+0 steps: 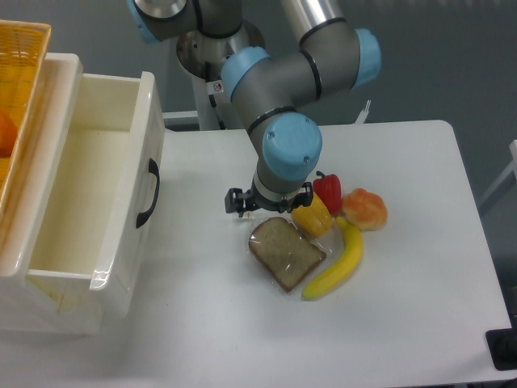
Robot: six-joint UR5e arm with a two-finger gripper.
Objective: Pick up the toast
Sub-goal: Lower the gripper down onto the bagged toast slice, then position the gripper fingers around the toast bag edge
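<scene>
Hovering just behind the toast (286,252), the gripper (266,202) has grasped nothing; its jaws are wide open. Wrapped, the toast lies flat on the counter (404,307) beside the banana (335,268). Descent, closing and lifting remain.
</scene>
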